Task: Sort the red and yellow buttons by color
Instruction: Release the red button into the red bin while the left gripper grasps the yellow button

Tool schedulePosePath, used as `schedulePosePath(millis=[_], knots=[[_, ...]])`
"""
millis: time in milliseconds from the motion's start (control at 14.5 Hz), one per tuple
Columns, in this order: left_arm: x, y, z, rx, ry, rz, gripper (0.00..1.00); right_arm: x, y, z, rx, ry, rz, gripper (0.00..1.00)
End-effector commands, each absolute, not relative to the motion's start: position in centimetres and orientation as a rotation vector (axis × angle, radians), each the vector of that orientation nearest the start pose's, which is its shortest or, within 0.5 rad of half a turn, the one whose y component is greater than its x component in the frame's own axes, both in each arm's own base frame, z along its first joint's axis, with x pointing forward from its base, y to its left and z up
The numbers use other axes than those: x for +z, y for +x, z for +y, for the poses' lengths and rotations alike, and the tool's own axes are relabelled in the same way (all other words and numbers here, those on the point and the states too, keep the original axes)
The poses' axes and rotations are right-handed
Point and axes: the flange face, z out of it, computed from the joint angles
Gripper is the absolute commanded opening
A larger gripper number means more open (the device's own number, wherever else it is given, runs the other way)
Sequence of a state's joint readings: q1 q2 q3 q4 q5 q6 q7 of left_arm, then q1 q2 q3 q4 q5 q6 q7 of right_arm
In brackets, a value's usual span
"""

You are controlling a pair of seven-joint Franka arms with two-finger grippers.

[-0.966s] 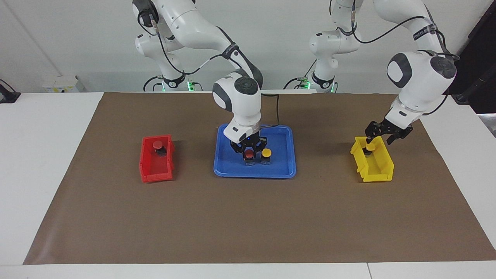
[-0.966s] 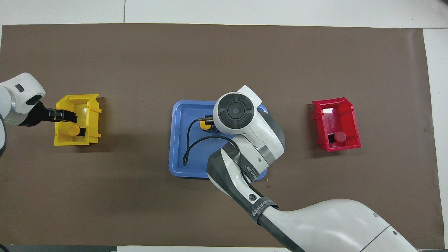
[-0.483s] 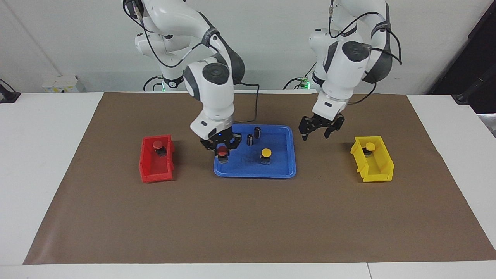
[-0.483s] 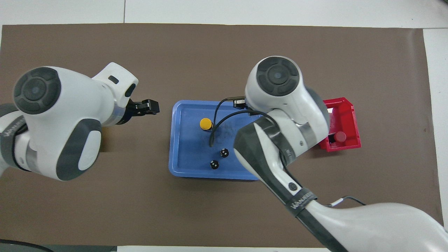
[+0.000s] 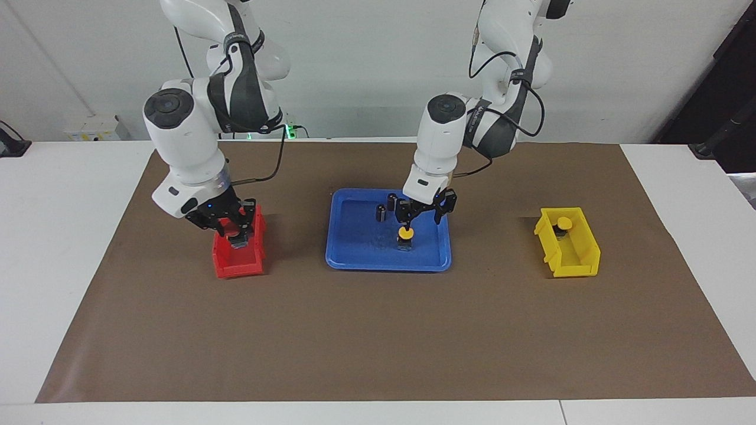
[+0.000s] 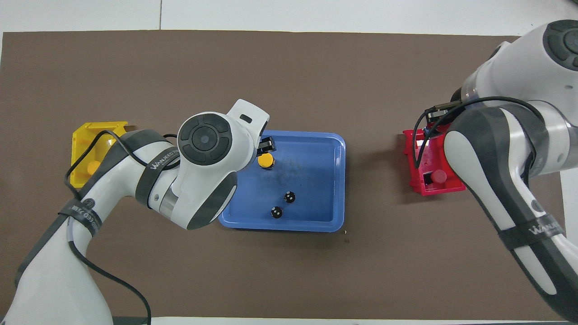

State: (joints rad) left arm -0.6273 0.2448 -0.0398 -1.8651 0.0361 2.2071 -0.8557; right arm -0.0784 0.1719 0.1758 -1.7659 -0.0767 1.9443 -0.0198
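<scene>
Sitting in the blue tray at the middle of the mat, one yellow button stands upright on its dark base, toward the left arm's end of the tray; the overhead view shows its round cap clear of the arm above it. The left gripper is right over this button with its fingers spread wide and holding nothing; whether a finger touches the button cannot be told. Two small black cylinders stand in the same tray, nearer to the robots than the yellow button, close together but apart from it. The second yellow button rests in the yellow bin at the left arm's end of the table, at the end of the bin nearer to the robots. At the right arm's end, the red bin holds a red button, seen from overhead at the bin's end nearer to the robots. The right gripper is over the red bin, and a red cap with a dark base shows between its fingers, which are closed on this other red button; whether the button already touches the bin floor cannot be told. A brown mat covers the white table under the tray and both bins.
</scene>
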Motion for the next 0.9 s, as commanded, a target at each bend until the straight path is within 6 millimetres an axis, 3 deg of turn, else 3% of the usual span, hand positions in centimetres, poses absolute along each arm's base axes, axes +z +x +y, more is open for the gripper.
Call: schedulePosePath(millis=[0,138,345,414,483,828], knots=[[37.6,48.9,-41.0,-0.202,-3.144,-0.294,0.86,43.7,59.2,4.7,-0.097,-3.156,-0.266,0.35],[36.3,49.1,-41.4,-0.225,-3.13,-0.305,0.84,42.3,58.4,4.2,-0.101,-3.157,-0.267,0.35],[36.2,48.8,-41.9,-0.22,-3.13,-0.302,0.69,40.6,57.9,2.5,-0.126,-3.155,-0.303,0.35],[36.6,48.9,-42.0,-0.221,-3.128,-0.33,0.32,40.0,57.3,2.5,-0.135,-3.155,-0.305,0.35],[37.0,49.1,-41.9,-0.22,-3.116,-0.343,0.02,39.5,56.8,2.6,-0.15,-3.155,-0.305,0.35],[38.4,50.4,-41.5,-0.208,-3.083,-0.353,0.01,37.3,55.3,2.9,-0.171,-3.14,-0.296,0.35]])
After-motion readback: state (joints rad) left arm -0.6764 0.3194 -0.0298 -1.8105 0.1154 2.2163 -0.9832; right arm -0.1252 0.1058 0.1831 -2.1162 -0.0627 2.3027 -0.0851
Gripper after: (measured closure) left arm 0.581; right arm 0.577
